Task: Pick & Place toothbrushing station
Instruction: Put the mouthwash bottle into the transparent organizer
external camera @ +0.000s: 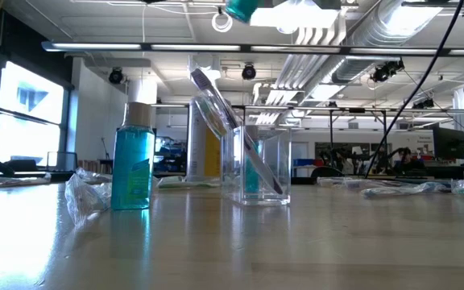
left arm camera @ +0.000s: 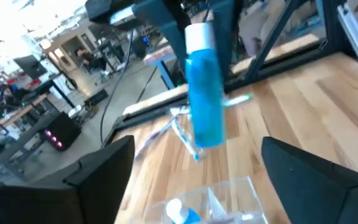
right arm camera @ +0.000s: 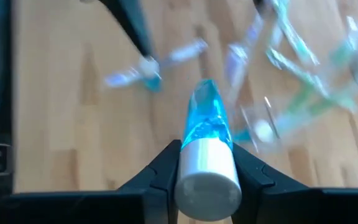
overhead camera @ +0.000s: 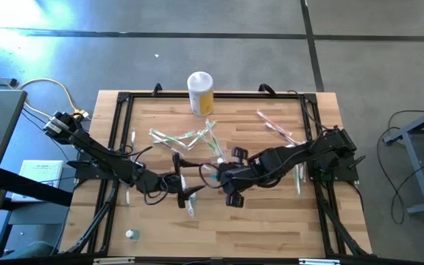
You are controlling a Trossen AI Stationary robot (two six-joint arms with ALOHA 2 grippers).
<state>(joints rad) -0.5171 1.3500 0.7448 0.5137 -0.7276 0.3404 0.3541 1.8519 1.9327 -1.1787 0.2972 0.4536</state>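
A clear plastic cup (external camera: 256,165) stands on the wooden table with a translucent toothbrush (external camera: 224,113) leaning in it and something teal inside. It also shows in the left wrist view (left arm camera: 210,202). Several toothbrushes (overhead camera: 186,136) lie scattered on the table, with more at the far right (overhead camera: 278,125). My right gripper (right arm camera: 207,155) is shut on a small bottle of blue liquid with a white cap (left arm camera: 204,93), held in the air at the table's middle. My left gripper (overhead camera: 177,182) is open and empty above the cup. My right gripper pinches the blue bottle at its white cap end (right arm camera: 207,171) between its two fingers. The bottle runs on along the fingers, its bottom away from the wrist. The fingers come from above. The bottle hangs nearly upright, cap up (left arm camera: 199,34), clear of the table.
A yellow canister with a white lid (overhead camera: 200,92) stands at the table's far edge. A second blue bottle (external camera: 132,161) stands near the front left, also in the high view (overhead camera: 131,234), with a crumpled clear wrapper (external camera: 83,193) beside it. A black frame (overhead camera: 120,99) rims the table.
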